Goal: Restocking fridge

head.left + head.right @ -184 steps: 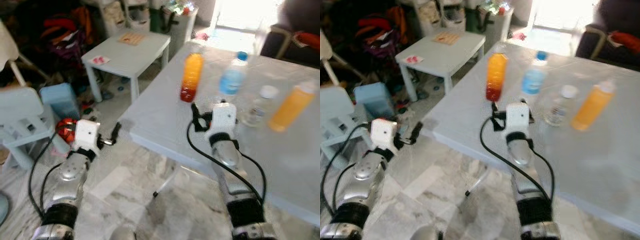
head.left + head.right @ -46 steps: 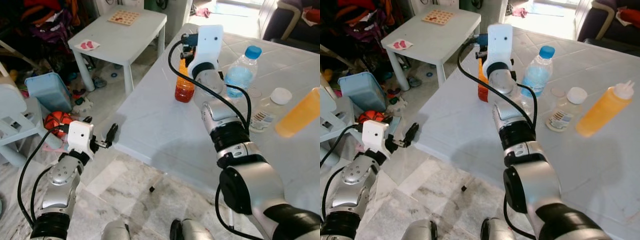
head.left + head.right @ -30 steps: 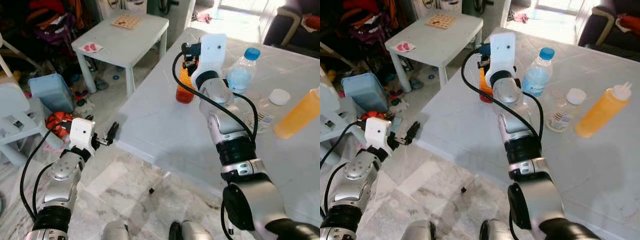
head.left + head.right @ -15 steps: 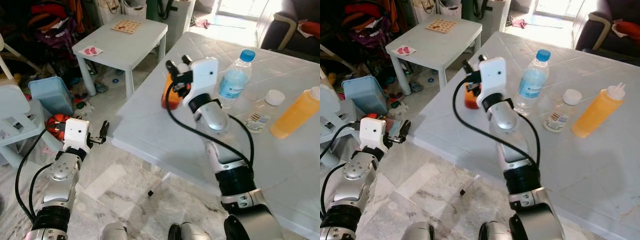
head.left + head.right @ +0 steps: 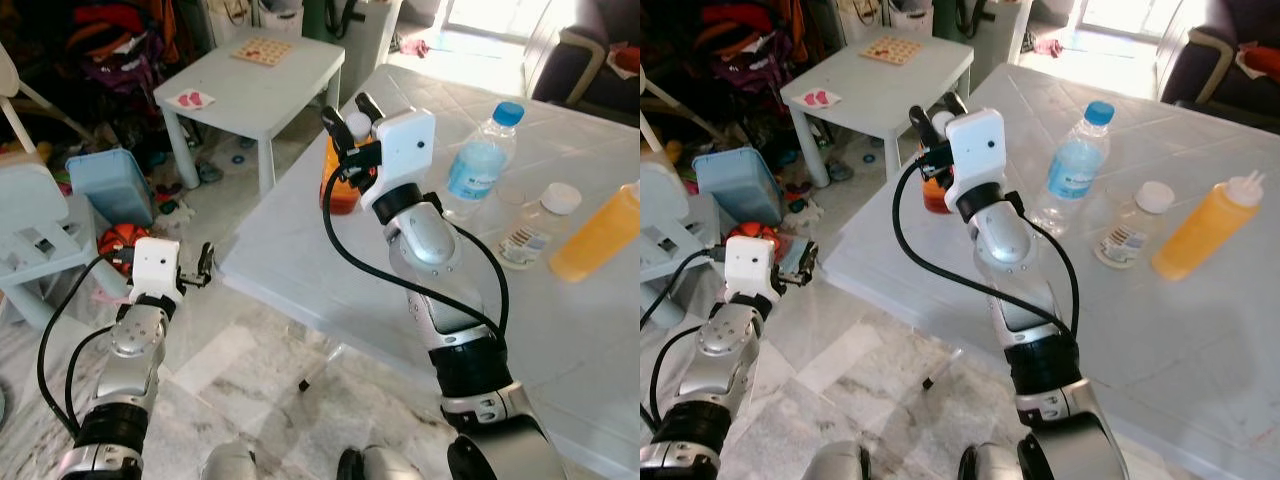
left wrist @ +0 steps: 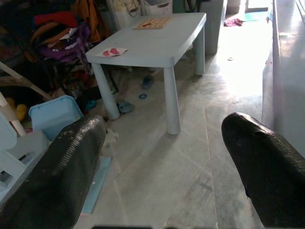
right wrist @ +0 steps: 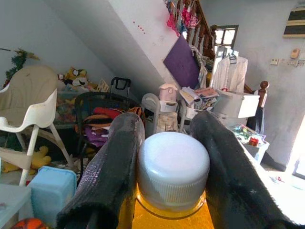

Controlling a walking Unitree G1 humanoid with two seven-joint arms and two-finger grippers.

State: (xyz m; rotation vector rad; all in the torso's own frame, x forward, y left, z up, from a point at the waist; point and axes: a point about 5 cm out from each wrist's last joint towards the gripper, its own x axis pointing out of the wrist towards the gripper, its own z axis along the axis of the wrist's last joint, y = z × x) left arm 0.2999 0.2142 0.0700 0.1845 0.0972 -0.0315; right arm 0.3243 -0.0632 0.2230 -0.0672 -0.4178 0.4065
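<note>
two black fingers of the right tool [image 5: 347,128] clench the orange juice bottle [image 5: 340,183] near the table [image 5: 300,240] corner; left tool [image 5: 205,265] hangs released.

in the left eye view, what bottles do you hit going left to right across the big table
juice bottle held between the right gripper fingers → blue-capped water bottle → small clear white-capped bottle → orange squeeze bottle
</note>
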